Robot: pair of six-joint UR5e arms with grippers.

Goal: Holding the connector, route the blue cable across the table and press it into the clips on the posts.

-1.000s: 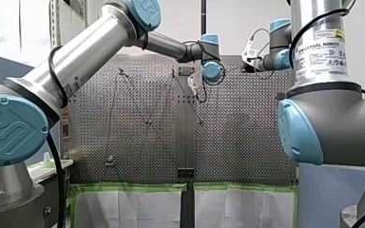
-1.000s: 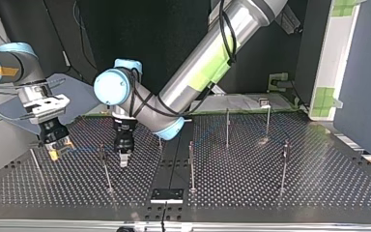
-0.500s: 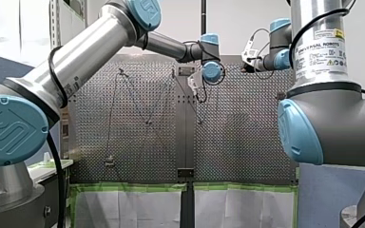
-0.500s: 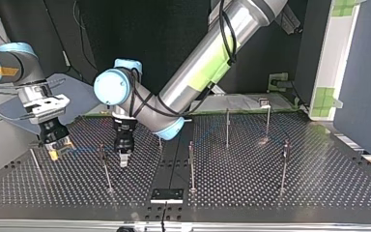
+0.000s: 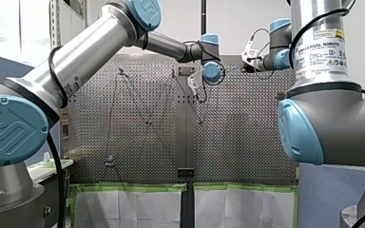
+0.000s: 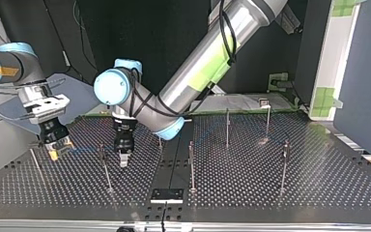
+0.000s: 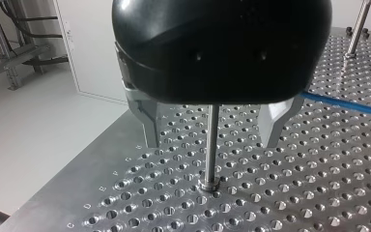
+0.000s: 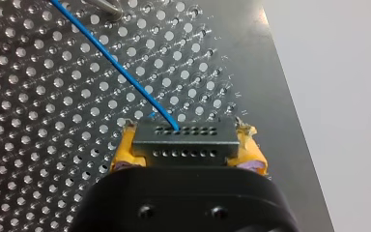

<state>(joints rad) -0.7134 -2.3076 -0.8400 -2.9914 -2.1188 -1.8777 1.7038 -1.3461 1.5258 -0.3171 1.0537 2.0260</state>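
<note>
In the right wrist view my right gripper [image 8: 186, 147] has yellow pads shut on a grey connector [image 8: 183, 137]. A blue cable [image 8: 116, 63] runs from the connector across the perforated table toward a post base. In the top view my right gripper [image 6: 54, 151] hovers low at the left, and the blue cable [image 6: 84, 150] leads toward a thin post [image 6: 105, 166]. My left gripper [image 6: 123, 162] hangs just beside that post. In the left wrist view my left gripper [image 7: 212, 140] is open, with a metal post [image 7: 211, 154] standing untouched between its fingers [image 7: 147, 121] and the blue cable [image 7: 348, 107] passing off to one side.
Several more thin posts stand on the table, such as one in the middle [image 6: 191, 166] and one at the top view's right [image 6: 284, 166]. A small black plate [image 6: 166, 195] lies at the near edge. The table's edge [image 8: 290, 121] runs close beside my right gripper.
</note>
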